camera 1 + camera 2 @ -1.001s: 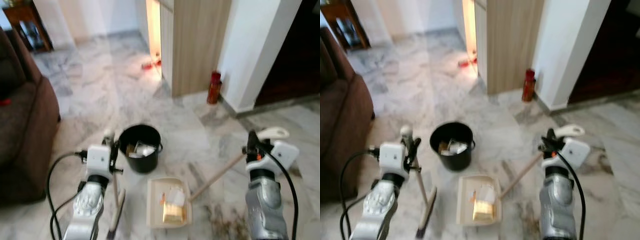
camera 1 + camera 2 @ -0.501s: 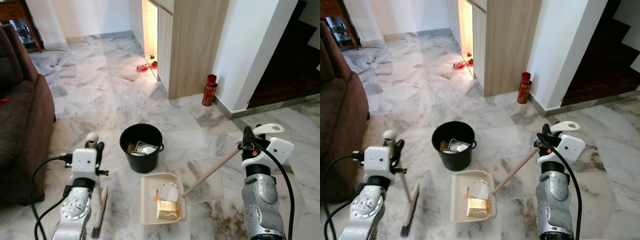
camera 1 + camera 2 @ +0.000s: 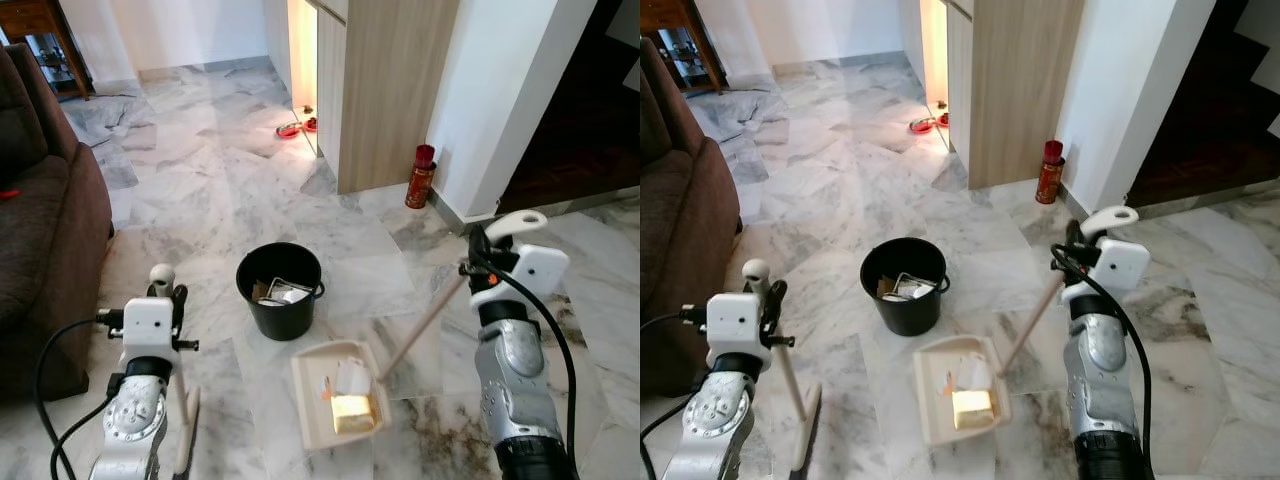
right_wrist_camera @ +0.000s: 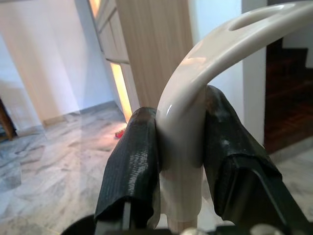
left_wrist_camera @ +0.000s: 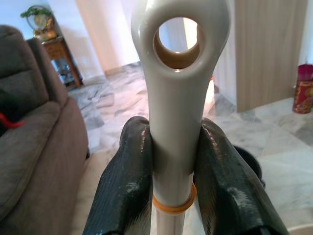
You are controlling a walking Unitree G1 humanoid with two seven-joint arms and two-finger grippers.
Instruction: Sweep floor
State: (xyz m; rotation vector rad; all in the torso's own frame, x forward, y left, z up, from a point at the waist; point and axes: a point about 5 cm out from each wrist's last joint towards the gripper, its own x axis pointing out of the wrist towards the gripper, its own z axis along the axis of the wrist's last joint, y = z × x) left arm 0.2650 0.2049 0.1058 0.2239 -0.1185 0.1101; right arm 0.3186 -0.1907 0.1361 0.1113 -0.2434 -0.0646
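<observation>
while the robot stands over the marble floor [image 3: 230, 200], the left eye view has its left gripper [image 3: 165, 300] closed on the top of one broom [image 3: 183, 420], stick near upright and bristles down on the tiles beside its own arm. the right gripper [image 3: 485, 250] is clamped on the curved grip of one dustpan [image 3: 335, 405], whose long stick slants down to the cream pan lying flat on the floor. i'd say the pan sits just in front of the single black bucket [image 3: 281, 290] so its load can be tipped in; the bucket already has scraps in it. in the pan i count a white crumpled piece and a yellowish block, with maybe a smaller bit i can't make out.

from the right eye view the same layout reads clearly: bucket and dustpan near but apart, a brown sofa [image 3: 680, 220] at the left, one red bottle [image 3: 1048, 172] standing against the white wall by the wooden cabinet [image 3: 1015, 80], and something small and red on the floor further back.

along the left wrist view, two black fingers [image 5: 127, 191] squeeze the broom's pale handle just under its hanging hole, a firm hold for steering.

along the right wrist view, both fingers [image 4: 134, 171] pinch the base of the dustpan's looped grip, likely to keep the pan level.
</observation>
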